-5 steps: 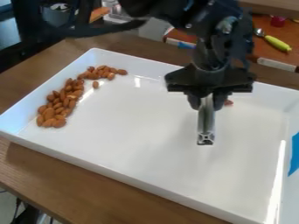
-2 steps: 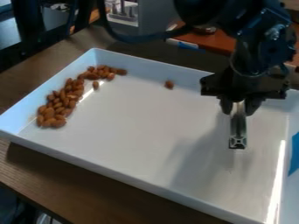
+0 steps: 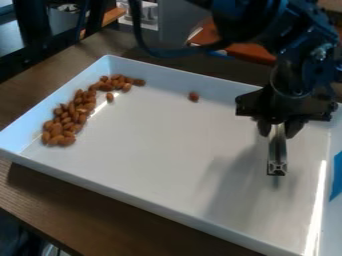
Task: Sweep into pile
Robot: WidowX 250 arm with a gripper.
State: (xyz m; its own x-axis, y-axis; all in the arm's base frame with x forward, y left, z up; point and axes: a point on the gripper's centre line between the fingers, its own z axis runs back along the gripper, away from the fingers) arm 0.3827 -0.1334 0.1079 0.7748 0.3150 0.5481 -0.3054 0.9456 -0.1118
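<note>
The black robot arm comes in from the top edge of the view, toward the right, with a cable looping beside it. Its gripper hangs down over the right part of a white tray, fingers closed in on a metal bar that points downward; whether the bar touches the tray cannot be told. The brown nuts lie bunched along the tray's left wall and around its far corner. One nut sits apart, near the far wall, between the bunch and the gripper.
</note>
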